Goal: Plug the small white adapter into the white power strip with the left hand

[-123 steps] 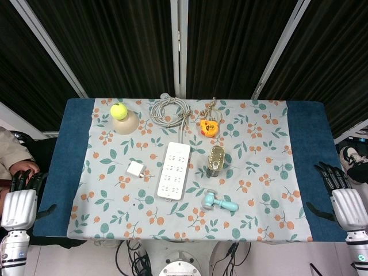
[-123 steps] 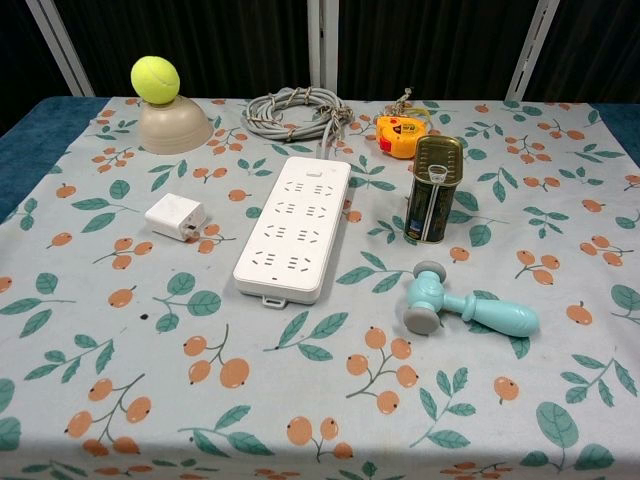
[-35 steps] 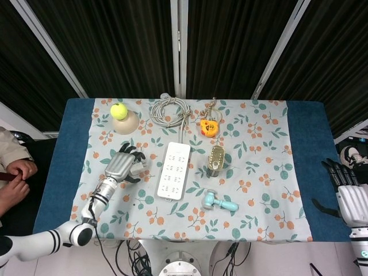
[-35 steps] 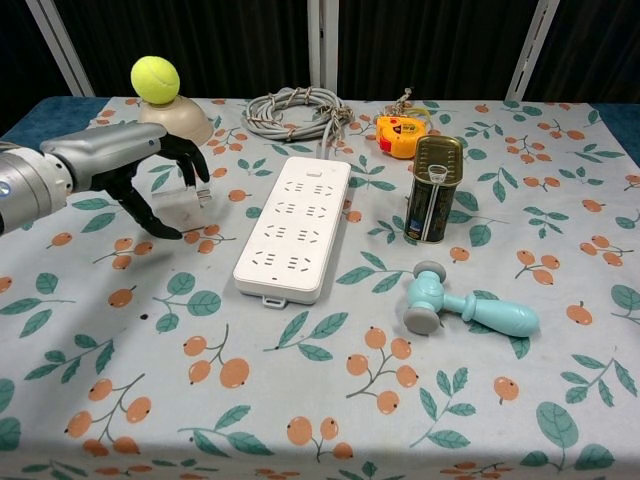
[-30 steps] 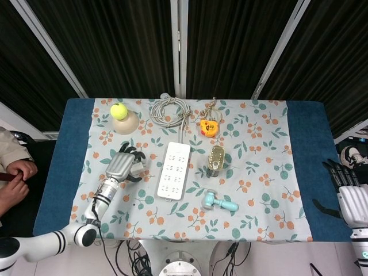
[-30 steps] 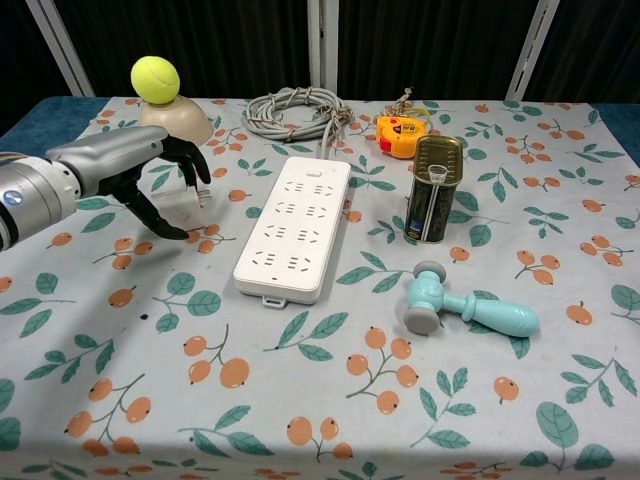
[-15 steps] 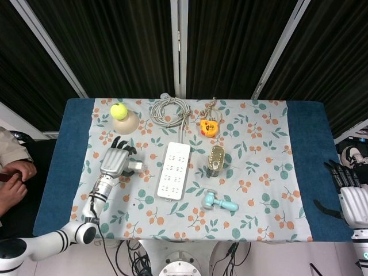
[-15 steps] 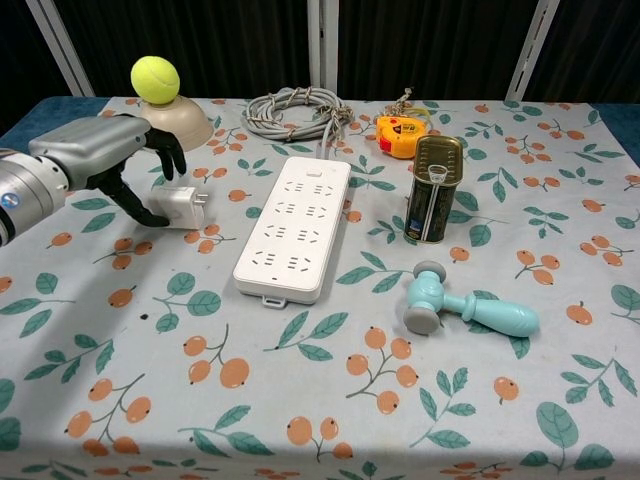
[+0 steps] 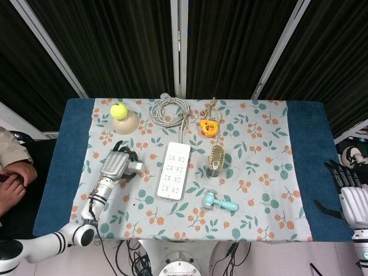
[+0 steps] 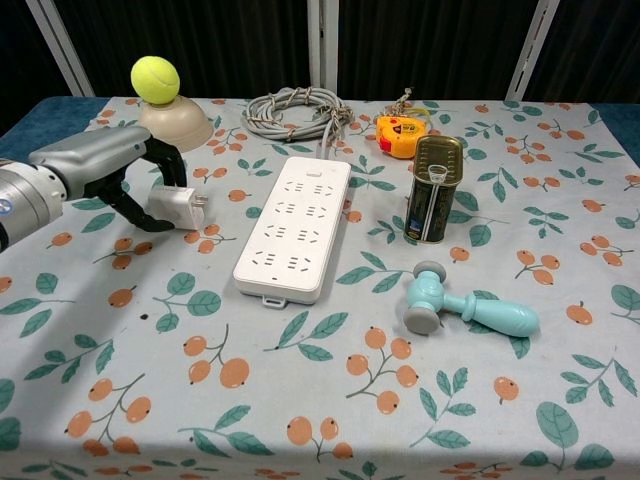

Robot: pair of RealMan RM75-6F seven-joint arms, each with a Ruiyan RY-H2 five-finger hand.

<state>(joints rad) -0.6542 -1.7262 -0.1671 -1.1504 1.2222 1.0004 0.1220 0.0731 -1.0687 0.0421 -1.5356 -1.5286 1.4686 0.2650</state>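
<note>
Gripping item: left hand, fingers curled over the top of the adapter, thumb beneath; still resting on the tablecloth, near its left edge, just beside the power strip but apart from it. Adapter: small white cube, metal prongs pointing toward the strip. Right hand: beyond the right edge, fingers apart, holding nothing.

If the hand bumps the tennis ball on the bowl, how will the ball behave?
The tennis ball is round and sits atop the upturned bowl, so it would probably roll off. It looks light and felt-covered, so probably not slippery.
</note>
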